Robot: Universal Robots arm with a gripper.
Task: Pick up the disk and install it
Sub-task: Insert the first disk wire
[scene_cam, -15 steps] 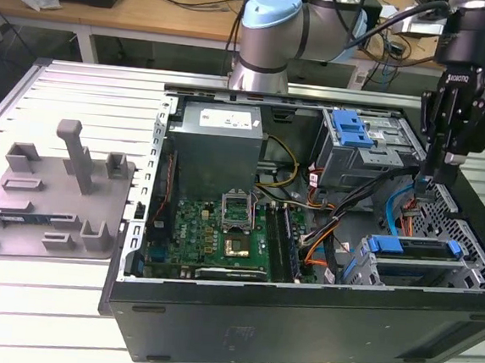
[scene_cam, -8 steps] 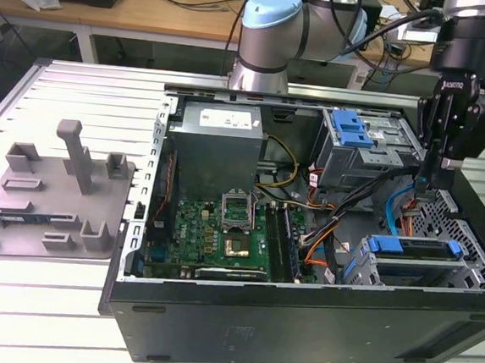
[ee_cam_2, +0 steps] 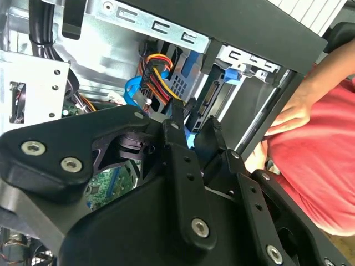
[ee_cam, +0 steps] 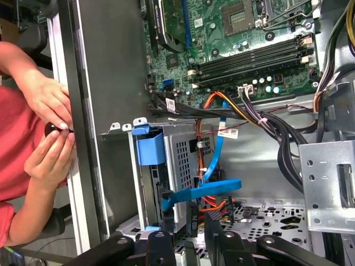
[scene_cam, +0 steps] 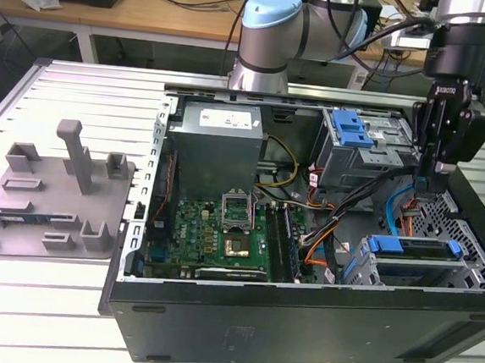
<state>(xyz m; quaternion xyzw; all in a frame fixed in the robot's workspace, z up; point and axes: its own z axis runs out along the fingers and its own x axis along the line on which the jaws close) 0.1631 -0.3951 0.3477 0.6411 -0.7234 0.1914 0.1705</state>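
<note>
The disk [scene_cam: 415,248], edged in bright blue, lies flat in the drive cage [scene_cam: 473,265] at the front corner of the open computer case, on the exterior view's right. My gripper [scene_cam: 425,191] hangs a little above its rear part, among the cables. Its fingers are half open with a gap between them. In the first wrist view a blue cable runs just beyond my gripper [ee_cam: 202,215]. In the second wrist view my gripper [ee_cam_2: 195,123] points down toward the cage. The disk's silver body is mostly hidden.
A person's hands [ee_cam: 50,111] hold a small dark object outside the case, close to the cage. Orange, black and blue cables [scene_cam: 393,207] crowd the space under the gripper. The motherboard [scene_cam: 221,231] and power supply [scene_cam: 220,141] lie toward the exterior view's left. A grey fixture [scene_cam: 55,191] sits outside the case.
</note>
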